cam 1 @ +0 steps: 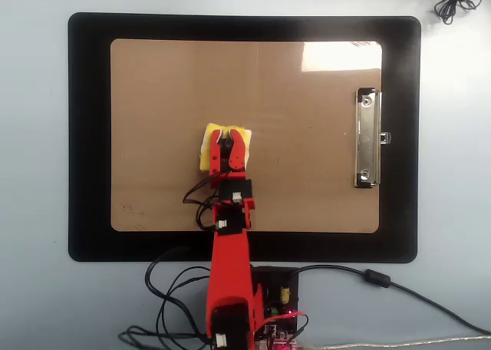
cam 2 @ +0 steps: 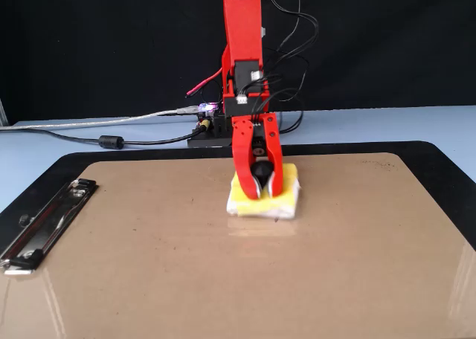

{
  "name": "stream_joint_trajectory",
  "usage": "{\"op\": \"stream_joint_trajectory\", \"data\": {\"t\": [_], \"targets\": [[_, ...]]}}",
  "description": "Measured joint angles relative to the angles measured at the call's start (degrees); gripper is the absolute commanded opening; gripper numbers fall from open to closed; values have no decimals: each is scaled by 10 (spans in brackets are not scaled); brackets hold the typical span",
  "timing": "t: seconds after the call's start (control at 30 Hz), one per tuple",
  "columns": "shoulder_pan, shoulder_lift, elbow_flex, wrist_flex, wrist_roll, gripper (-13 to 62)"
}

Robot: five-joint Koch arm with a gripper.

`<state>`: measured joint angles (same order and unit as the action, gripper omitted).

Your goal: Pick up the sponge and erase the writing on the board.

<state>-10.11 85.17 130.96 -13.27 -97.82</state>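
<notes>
Nearest the fixed camera, bare brown board (cam 2: 223, 279) with a glossy sheen, no legible writing left on it. At its left end in that view, silver metal clip (cam 2: 41, 224), lying flat; same clip at the right end in the overhead view (cam 1: 367, 138). Around the board (cam 1: 307, 189) on all sides, larger black mat (cam 1: 88, 135), resting on a pale blue table (cam 1: 34, 304).

Further in, about mid-board, yellow sponge (cam 2: 286, 189) with a whitish lower edge, flat on the surface and touching it. Right at its near edge in the fixed view, a tiny dark speck on the board, too small to read. In the overhead view, sponge (cam 1: 205, 146) a little left of the board's middle, well apart from the clip.

On top of the sponge, red gripper (cam 2: 261, 192), pointing steeply down, fingers (cam 2: 245, 177) closed in narrowly on the sponge, gripping it from both sides. From above, gripper (cam 1: 229, 143) over the sponge, only a slim gap between the two red tips.

Behind it, red arm (cam 2: 244, 49) rising to the top of the fixed view, draped with black cables (cam 2: 286, 45). At the far table edge, arm base with a small lit board (cam 2: 208, 120) and a grey cable (cam 2: 111, 140) trailing left. Beyond, black backdrop (cam 2: 89, 42).
</notes>
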Motion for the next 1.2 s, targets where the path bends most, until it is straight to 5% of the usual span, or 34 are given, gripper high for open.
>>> {"op": "stream_joint_trajectory", "data": {"t": [0.23, 0.53, 0.93, 1.2], "targets": [[2, -140, -192, 111, -6, -81], [-52, 127, 71, 159, -29, -81], [-57, -120, -199, 128, -60, -81], [-112, 235, 178, 127, -61, -81]]}}
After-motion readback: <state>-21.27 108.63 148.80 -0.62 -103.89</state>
